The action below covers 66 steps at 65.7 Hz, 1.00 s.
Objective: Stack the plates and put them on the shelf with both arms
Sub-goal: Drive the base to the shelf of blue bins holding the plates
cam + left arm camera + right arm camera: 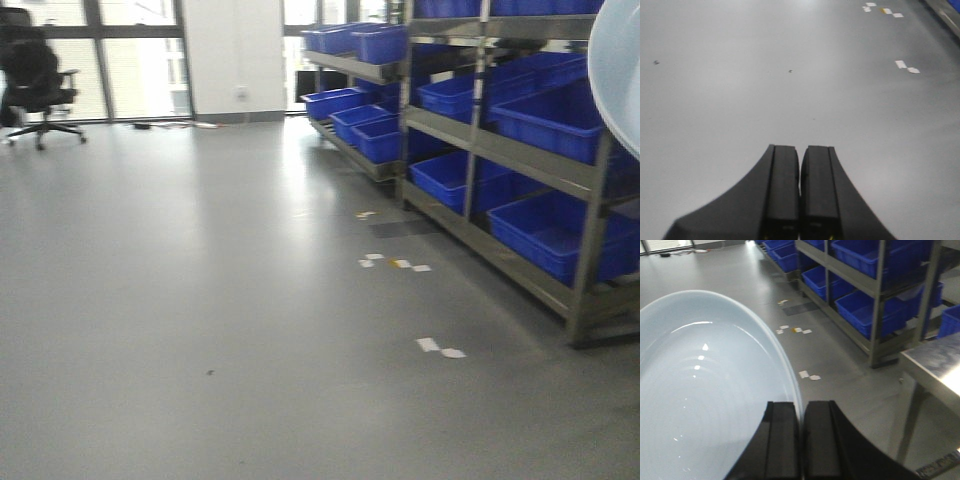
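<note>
We're holding a plate (705, 400) near the shelf rack (875, 315).
Right gripper (801, 440) is pinching its rim, hollow face towards the wrist; left gripper (800, 195) is sitting closed, empty.

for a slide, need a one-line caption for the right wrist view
Right pincer shut on the rim of a pale plate, held over grey floor beside shelves of blue bins.
</note>
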Motion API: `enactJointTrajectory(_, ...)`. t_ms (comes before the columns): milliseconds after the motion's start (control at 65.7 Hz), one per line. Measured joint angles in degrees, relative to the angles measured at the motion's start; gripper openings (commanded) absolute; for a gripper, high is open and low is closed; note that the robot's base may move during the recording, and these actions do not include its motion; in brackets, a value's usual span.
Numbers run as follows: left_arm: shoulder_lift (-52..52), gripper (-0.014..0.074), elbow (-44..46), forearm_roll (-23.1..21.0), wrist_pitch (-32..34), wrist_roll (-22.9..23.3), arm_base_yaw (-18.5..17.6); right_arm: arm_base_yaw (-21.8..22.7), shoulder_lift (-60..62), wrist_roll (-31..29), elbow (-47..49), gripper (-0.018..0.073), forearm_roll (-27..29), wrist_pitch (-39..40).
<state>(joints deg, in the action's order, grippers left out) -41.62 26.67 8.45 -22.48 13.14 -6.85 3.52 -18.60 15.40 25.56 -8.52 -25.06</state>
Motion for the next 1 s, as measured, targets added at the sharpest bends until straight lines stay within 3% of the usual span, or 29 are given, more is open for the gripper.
enactJointTrajectory(1004,0.00,0.0082,0.00,0.00,0.00,0.00,0.00,0.00,0.00,0.00,0.00,0.0057,0.00,0.00)
